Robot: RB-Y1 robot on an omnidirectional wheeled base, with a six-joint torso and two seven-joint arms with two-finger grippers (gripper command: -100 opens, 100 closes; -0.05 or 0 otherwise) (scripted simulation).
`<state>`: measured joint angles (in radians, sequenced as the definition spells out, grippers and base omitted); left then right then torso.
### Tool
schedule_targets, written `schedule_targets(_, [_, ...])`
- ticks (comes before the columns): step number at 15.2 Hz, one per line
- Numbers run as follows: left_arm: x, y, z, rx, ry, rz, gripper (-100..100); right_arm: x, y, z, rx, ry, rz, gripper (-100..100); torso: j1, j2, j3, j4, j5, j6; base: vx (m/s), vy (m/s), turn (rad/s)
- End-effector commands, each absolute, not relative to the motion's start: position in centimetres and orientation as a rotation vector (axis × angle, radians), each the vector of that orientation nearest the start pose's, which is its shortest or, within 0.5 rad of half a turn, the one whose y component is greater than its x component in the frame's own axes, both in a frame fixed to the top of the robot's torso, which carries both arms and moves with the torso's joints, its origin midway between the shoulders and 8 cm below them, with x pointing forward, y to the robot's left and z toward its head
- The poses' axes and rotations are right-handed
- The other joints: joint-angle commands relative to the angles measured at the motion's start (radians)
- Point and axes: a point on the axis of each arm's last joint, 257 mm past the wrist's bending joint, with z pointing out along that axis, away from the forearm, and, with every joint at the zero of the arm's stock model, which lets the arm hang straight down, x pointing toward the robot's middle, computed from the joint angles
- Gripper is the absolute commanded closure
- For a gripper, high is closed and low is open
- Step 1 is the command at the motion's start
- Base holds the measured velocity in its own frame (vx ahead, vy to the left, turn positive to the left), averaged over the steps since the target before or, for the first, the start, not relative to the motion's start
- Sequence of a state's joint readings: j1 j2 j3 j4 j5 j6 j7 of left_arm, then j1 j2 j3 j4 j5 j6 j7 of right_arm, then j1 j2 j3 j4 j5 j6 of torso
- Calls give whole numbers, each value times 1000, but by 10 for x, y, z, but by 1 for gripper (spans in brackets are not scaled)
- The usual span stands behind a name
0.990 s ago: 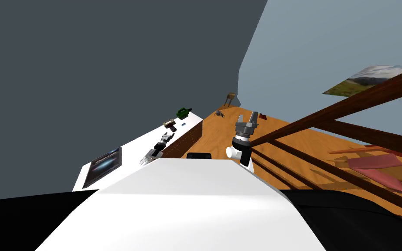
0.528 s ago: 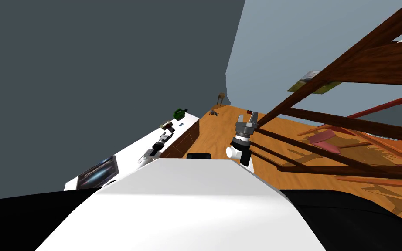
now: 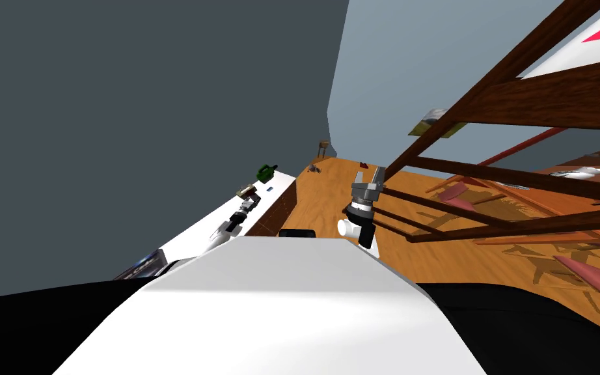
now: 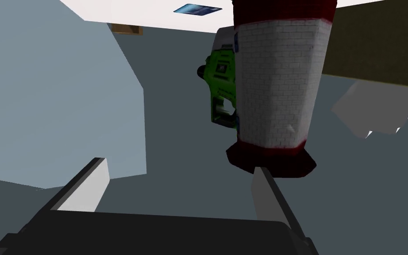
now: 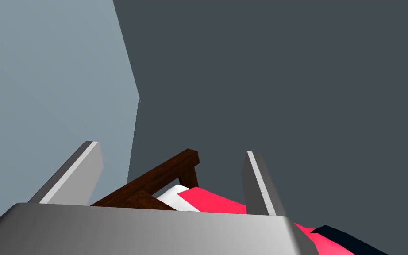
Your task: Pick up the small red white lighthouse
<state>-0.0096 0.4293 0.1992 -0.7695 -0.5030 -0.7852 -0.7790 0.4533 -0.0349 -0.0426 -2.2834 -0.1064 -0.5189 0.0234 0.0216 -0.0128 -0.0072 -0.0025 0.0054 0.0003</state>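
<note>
Viewpoint swung; green object [image 4: 220, 84] sits behind lighthouse [image 4: 278, 88].

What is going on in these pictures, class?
The robot's left jaws stand open at a white counter, close to the small lighthouse, which is white brick with dark red bands. The lighthouse sits just past one jaw's tip, to the side of the gap, not yet gripped. A green object lies behind it. The right jaws, also open, hang over the wooden floor.
</note>
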Motion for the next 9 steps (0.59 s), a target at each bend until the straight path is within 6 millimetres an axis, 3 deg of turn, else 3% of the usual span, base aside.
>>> schedule_targets(1, [443, 423, -376, 76, 1699, -105, -100, 339, -297, 46, 633, 532, 1337, 0, 0, 0, 0, 0, 0, 0, 26, 112, -152])
schedule_targets(5, [444, 420, -381, 77, 1706, -115, -100, 339, -297, 46, 633, 532, 1337, 0, 0, 2, 1, 1, 0, 1, 1, 110, -157])
schedule_targets(7, [459, 437, -361, 89, 1688, -88, -100, 339, -297, 46, 633, 532, 1337, 0, -8, 1, 1, 1, -1, 0, 6, -69, -57])
schedule_targets(8, [453, 430, -369, 86, 1696, -99, -100, 339, -296, 46, 633, 532, 1337, 0, -13, 1, 1, 1, -3, 1, 9, -70, -13])
schedule_targets(9, [454, 432, -367, 85, 1695, -96, 100, 339, -296, 46, 633, 532, 1337, 0, -14, 0, 1, 1, -3, 0, 3, -21, 5])
